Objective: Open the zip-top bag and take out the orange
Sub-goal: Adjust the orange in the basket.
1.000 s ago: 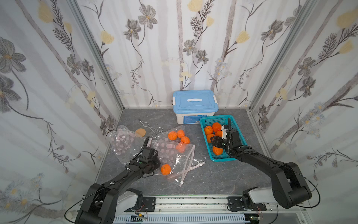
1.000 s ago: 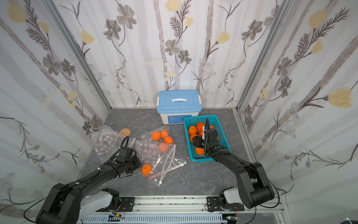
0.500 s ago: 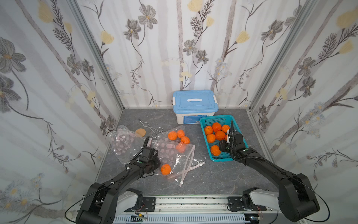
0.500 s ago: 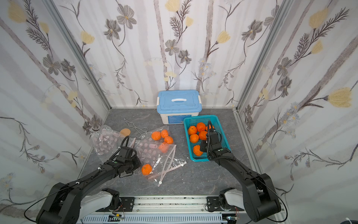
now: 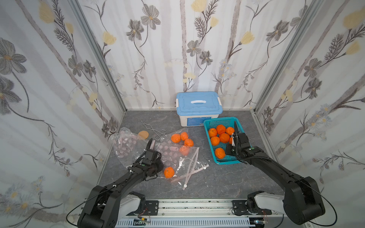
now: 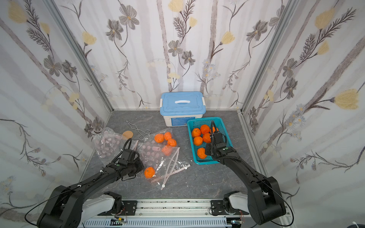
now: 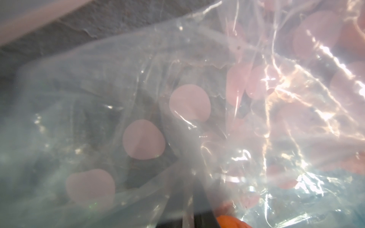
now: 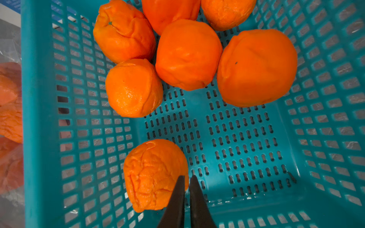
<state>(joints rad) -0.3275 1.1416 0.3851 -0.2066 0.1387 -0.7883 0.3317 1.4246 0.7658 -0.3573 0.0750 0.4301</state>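
Where the crinkled clear film of the pink-dotted bag drapes the left jaws, they seem clenched on it. A round, dimpled orange sits at the film's edge just beside them. The right jaws, spread a second ago, are now clenched on nothing over the slotted teal plastic basket, with a wrinkled fruit just beside their tips. The left arm has not shifted.
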